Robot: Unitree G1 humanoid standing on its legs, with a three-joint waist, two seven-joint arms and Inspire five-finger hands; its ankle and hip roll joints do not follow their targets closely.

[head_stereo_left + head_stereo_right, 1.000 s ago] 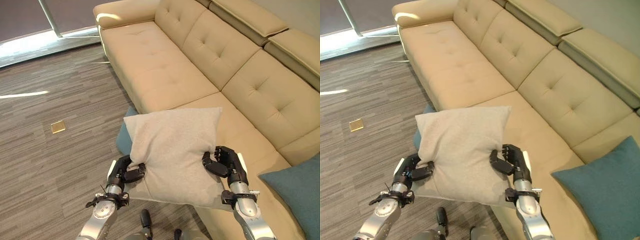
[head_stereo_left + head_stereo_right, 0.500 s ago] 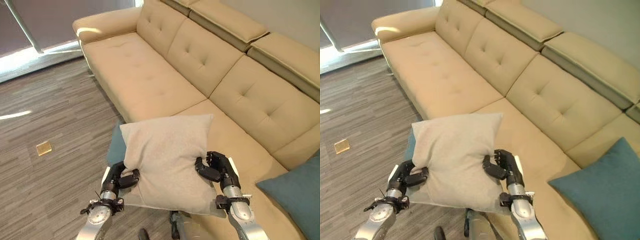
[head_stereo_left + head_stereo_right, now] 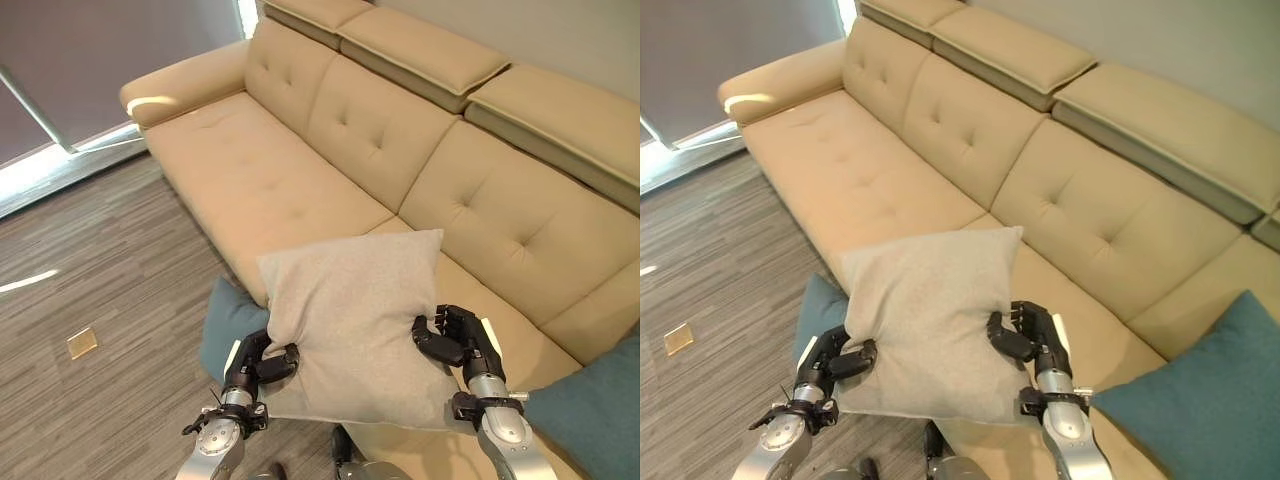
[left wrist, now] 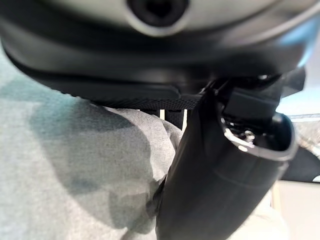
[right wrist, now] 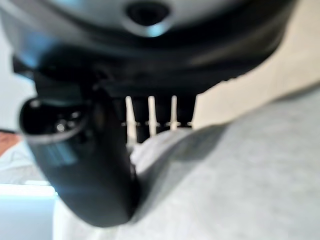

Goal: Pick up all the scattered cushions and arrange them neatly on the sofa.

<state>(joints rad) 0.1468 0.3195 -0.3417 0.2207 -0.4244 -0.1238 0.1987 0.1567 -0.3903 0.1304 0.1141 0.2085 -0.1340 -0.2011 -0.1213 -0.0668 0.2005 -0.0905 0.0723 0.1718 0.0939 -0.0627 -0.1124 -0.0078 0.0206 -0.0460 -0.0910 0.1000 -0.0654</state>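
both hands are gripping the square light grey fabric cushion (image 3: 352,325), left hand (image 3: 262,362) and right hand (image 3: 455,338) pinching opposite sides, hovering over the beige leather sofa (image 3: 300,180) seat straight ahead.

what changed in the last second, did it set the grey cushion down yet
Not yet. The view has shifted, so the camera moved toward the sofa. The grey cushion stays off the seat, pinched by the left robot hand and right robot hand. Teal cushions remain on the floor and on the seat.
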